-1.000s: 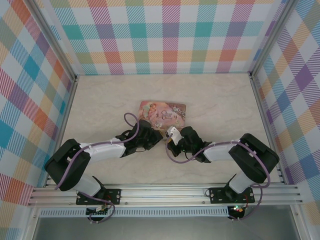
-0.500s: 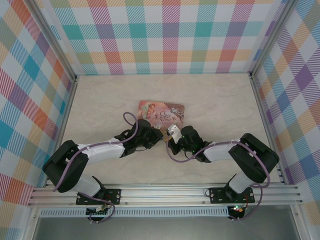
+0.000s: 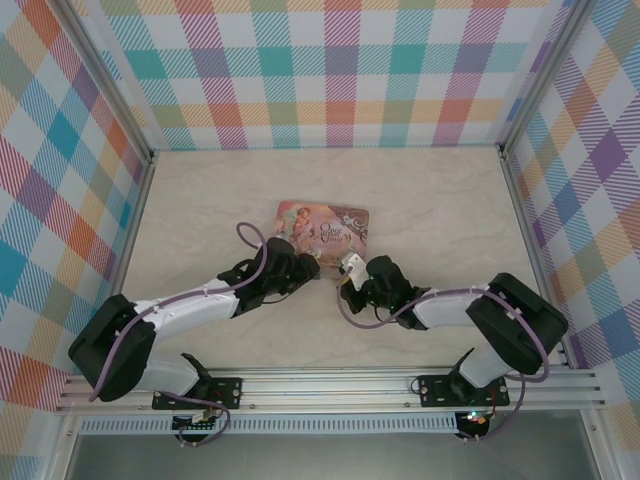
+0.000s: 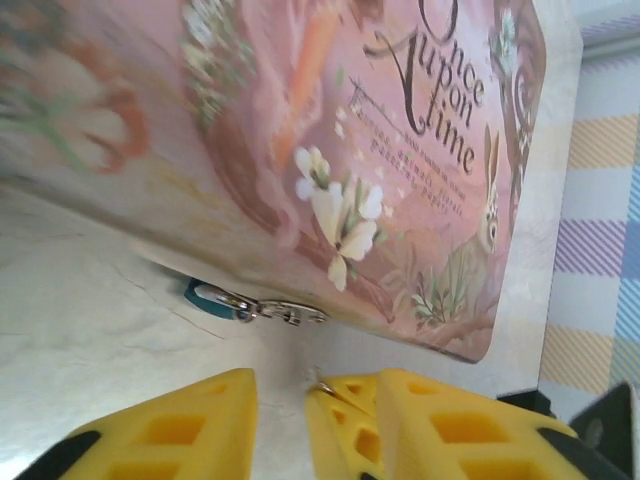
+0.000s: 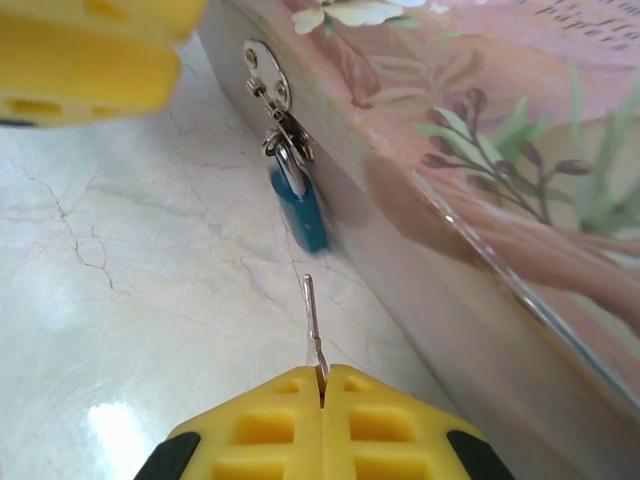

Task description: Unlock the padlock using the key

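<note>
The blue padlock (image 5: 300, 210) hangs by its silvery shackle from the hasp (image 5: 268, 80) on the pink tin's (image 5: 480, 170) side. My right gripper (image 5: 322, 372) is shut on the key (image 5: 312, 320). The key's thin blade points at the padlock's underside, a short gap away. In the left wrist view the padlock (image 4: 210, 298) lies under the tin's (image 4: 400, 150) edge, beyond my left gripper (image 4: 320, 378). That gripper is open and holds nothing. From above, the left gripper (image 3: 310, 268) and right gripper (image 3: 340, 275) face each other below the tin (image 3: 323, 222).
One yellow finger (image 5: 80, 50) of the left gripper sits just past the hasp. Plaid walls (image 3: 340, 70) close the table on three sides. An aluminium rail (image 3: 330, 385) runs along the near edge. Bare marble tabletop (image 3: 440, 200) lies behind and beside the tin.
The left arm has risen a little, its elbow swinging down and left. Its gripper has drawn slightly left, away from the right gripper. The right gripper has barely moved.
</note>
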Motion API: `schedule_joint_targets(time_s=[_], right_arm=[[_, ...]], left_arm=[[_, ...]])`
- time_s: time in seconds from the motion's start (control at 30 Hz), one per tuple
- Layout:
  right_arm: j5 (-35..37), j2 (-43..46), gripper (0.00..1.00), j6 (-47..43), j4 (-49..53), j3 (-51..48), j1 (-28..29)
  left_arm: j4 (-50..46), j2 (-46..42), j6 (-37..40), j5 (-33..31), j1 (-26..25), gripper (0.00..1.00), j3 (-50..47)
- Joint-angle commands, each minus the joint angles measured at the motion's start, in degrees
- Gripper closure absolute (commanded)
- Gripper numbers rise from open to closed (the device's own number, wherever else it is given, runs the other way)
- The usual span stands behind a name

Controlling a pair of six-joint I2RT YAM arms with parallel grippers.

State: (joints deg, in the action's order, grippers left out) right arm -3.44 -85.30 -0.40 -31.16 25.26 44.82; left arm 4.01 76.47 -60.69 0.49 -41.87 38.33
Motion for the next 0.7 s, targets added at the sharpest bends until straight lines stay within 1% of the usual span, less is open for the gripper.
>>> schedule_joint_targets(time_s=[0.0, 0.07, 0.13, 0.2, 0.37, 0.47, 0.57, 0.67], right_arm=[[1.18, 5.47, 0.97, 1.62, 2.45, -1.57, -0.18], [2.12, 8.69, 0.97, 2.14, 3.03, -3.05, -0.38], [2.63, 11.84, 0.97, 2.6, 4.03, -4.3, -0.77], [2.96, 14.38, 0.97, 2.47, 6.12, -4.51, -0.96], [4.58, 19.14, 0.97, 2.1, 9.44, -5.1, -1.04], [5.42, 21.14, 0.97, 1.82, 11.0, -5.47, -1.14], [5.82, 22.61, 0.97, 1.73, 11.96, -5.98, -1.15], [6.32, 23.95, 0.97, 1.81, 12.67, -6.53, -1.22]], left_arm=[[-7.14, -3.12, 9.57, -6.1, 1.19, 0.56, -0.05], [-6.29, -3.48, 17.19, -7.79, 1.17, 0.49, -0.29], [-3.48, -3.43, 22.46, -9.51, 1.18, 0.42, -1.65], [-1.49, -2.49, 25.12, -10.87, 1.35, 0.37, -2.31], [1.73, 1.15, 27.61, -11.04, 2.28, 0.33, -1.33], [5.48, 3.55, 28.59, -8.9, 4.36, 0.31, -0.44], [7.77, 6.8, 32.87, -6.68, 6.34, 0.28, 2.45], [10.71, 8.52, 37.23, -5.27, 6.82, 0.25, 3.88]])
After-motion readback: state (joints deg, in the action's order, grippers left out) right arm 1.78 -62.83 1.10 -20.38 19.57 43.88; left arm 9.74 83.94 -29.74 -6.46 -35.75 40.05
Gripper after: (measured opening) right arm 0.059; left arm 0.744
